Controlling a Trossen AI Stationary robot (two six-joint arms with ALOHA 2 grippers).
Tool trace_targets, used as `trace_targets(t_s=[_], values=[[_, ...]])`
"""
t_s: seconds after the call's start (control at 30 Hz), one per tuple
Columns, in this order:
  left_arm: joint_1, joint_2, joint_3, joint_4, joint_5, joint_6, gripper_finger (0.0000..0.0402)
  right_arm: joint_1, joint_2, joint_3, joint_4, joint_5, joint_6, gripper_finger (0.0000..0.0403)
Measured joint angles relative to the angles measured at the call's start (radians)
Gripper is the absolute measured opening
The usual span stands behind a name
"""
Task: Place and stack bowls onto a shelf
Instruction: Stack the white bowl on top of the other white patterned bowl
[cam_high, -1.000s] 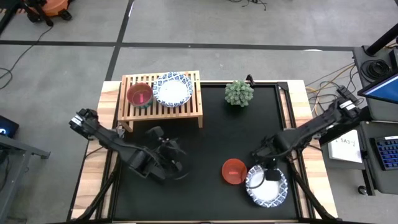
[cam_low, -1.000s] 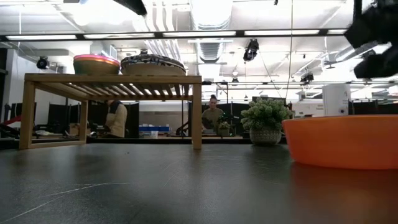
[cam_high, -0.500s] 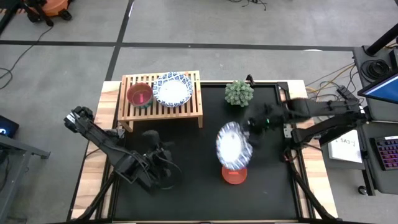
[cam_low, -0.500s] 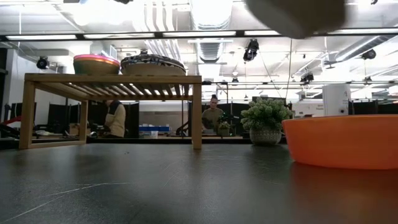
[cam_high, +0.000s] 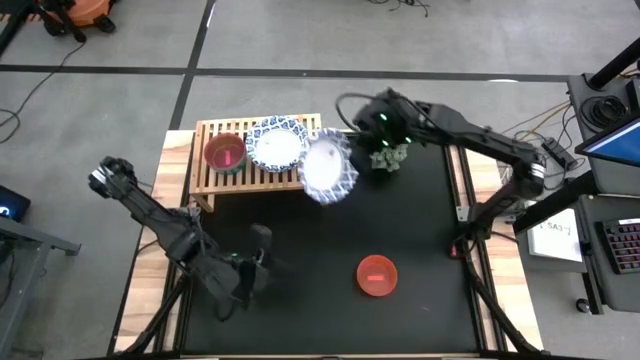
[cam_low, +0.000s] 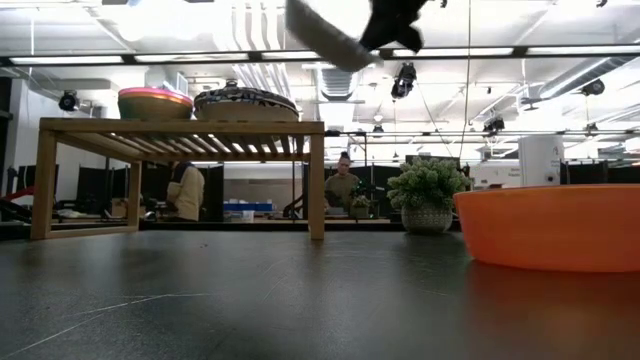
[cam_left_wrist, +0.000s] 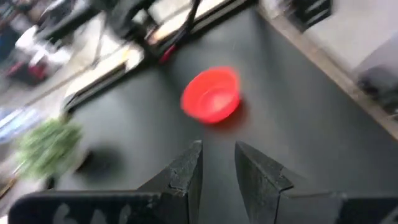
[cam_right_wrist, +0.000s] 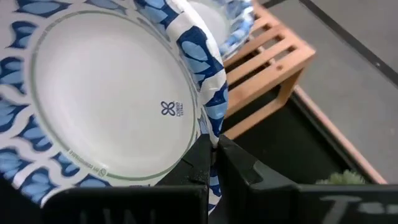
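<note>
Right gripper (cam_high: 347, 150) was pinching the rim of a white bowl (cam_high: 326, 165) with a blue leaf-pattern rim, held tilted in the upper middle of the high view, just beside the right end of the shelf (cam_high: 232, 177). In the right wrist view the fingers (cam_right_wrist: 205, 163) were closed tight on the bowl's (cam_right_wrist: 106, 102) edge; its blue-rimmed white inside faced the camera, with a thin green ring and a small blue maker's mark at centre. In the low view the same bowl (cam_low: 325, 38) hung at the top edge, tilted, above and right of the shelf top.

Shelf: low light-wood rack, slatted top, upper left of the high view. On it sat a small stack of plain bowls (cam_high: 225, 153), pink inside, and right beside it another white blue-rimmed bowl (cam_high: 276, 145), touching or nearly so. In the low view both sat on the slats (cam_low: 180, 127), the small stack (cam_low: 155, 103) on the left.

A red bowl (cam_high: 377, 275), small and plain, lay alone on the black mat (cam_high: 420, 230) at lower centre-right, well apart from the shelf. It also showed in the left wrist view (cam_left_wrist: 211, 95).

Left gripper (cam_high: 258, 262) hung low over the mat at lower left, holding nothing, jaws with a narrow gap. A potted plant (cam_high: 385, 152) stood right of the held bowl.
</note>
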Motion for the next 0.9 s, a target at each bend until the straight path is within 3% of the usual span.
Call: trace_targets(t_s=[0.17, 0.33, 0.7, 0.9], values=[[0.000, -0.141, -0.214, 0.298, 0.018, 0.046, 0.0077, -0.081, 0.144, 0.135, -0.004, -0.054, -0.003, 0.0009], [0.000, -0.258, -0.328, 0.456, 0.015, 0.047, 0.0077, -0.130, 0.286, 0.304, -0.003, -0.135, 0.020, 0.0009], [0.000, -0.464, -0.365, 0.456, -0.110, 0.054, 0.0077, -0.146, 0.538, 0.615, -0.002, -0.135, 0.039, 0.0009], [0.000, -0.535, -0.365, 0.456, -0.116, 0.053, 0.0077, -0.151, 0.576, 0.634, 0.030, -0.134, 0.043, 0.0042]])
